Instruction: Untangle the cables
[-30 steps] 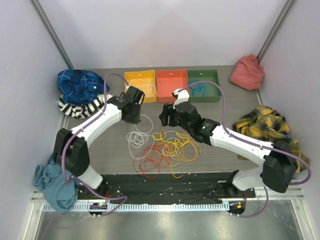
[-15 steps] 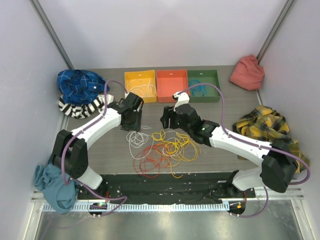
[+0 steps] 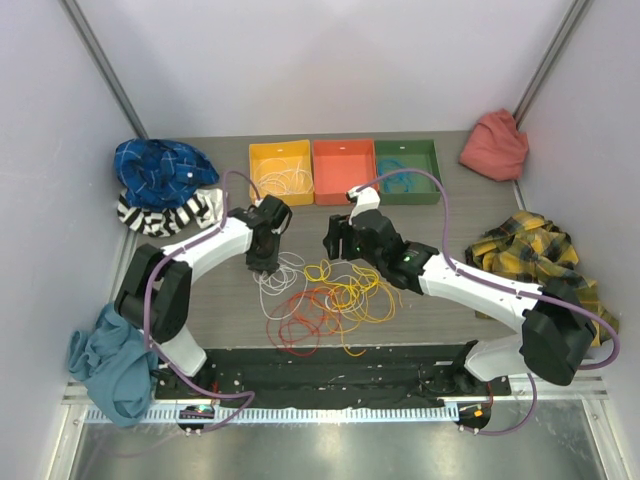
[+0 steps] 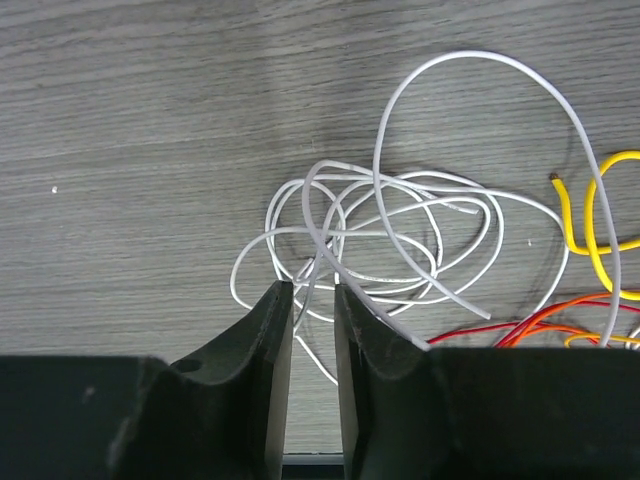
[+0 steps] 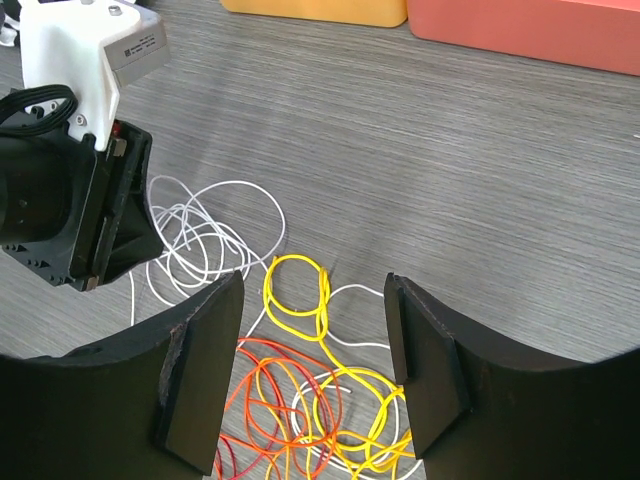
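Across the desk [image 3: 225,310] middle, cables [image 3: 325,295] lay tangled. Left claw [image 4: 312,290] stood barely open astride one white strand [image 4: 325,163], not yet pinching; right claw [image 5: 315,290] gaped empty over a yellow loop [image 5: 323,300]. Closing should catch that strand alone.

White cable [image 4: 470,53] strand lost between the left gripper [image 4: 312,290] jaws, red cable [image 4: 478,331] and orange cable [image 4: 560,306] cut off behind them
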### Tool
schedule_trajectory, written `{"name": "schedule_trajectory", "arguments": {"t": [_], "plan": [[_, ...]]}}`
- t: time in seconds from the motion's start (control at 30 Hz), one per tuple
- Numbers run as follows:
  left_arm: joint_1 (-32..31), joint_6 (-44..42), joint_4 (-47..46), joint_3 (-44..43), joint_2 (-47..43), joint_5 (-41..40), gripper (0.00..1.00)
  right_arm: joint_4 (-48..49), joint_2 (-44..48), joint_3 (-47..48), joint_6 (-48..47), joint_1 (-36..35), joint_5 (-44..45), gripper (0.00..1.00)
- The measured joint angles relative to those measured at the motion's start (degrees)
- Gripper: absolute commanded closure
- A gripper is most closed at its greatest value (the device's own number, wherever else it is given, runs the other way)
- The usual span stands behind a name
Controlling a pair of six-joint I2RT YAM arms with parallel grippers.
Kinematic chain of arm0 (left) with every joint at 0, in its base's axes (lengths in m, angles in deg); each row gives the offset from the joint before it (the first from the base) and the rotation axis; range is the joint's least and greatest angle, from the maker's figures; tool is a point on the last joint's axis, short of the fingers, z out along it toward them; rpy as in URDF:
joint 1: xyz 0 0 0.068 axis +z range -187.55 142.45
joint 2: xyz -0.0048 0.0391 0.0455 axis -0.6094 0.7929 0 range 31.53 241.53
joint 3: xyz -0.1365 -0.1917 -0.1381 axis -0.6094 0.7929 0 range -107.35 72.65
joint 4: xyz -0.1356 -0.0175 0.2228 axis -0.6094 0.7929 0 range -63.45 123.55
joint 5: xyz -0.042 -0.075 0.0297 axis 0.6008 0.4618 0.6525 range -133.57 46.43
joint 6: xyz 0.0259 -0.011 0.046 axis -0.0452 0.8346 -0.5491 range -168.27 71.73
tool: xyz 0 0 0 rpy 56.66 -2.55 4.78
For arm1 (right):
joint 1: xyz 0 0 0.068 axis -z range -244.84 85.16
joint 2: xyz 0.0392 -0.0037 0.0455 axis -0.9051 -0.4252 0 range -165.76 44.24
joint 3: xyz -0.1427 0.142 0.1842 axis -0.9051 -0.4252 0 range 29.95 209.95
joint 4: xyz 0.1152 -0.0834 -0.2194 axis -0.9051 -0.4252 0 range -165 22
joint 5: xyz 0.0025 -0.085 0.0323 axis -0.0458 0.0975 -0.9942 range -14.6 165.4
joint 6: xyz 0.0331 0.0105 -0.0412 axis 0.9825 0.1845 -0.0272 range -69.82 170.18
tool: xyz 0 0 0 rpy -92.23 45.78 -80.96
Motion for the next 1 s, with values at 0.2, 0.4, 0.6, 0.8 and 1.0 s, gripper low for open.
{"name": "schedule_trajectory", "arguments": {"t": [0.2,0.4,0.6,0.8,1.0], "plan": [[0.00,0.11,-0.28,0.11,0.02,-0.02,1.00,0.00,0.00,-0.09,0.02,0.22,0.00,0.34],[-0.02,0.96,2.25,-1.51,-3.93,-0.35,1.00,0.00,0.00,-0.22,0.02,0.26,-0.02,0.34],[-0.09,1.01,5.07,-20.06,-18.62,-4.66,1.00,0.00,0.02,-0.22,0.02,0.37,-0.02,0.35],[-0.15,0.87,-3.58,-42.18,-29.90,-6.27,1.00,-0.17,0.09,-0.20,0.28,0.37,-0.09,0.35],[-0.17,-0.39,-9.20,-45.31,-36.15,-6.51,1.00,-1.03,0.20,-0.20,1.14,0.37,-0.33,0.35]]}}
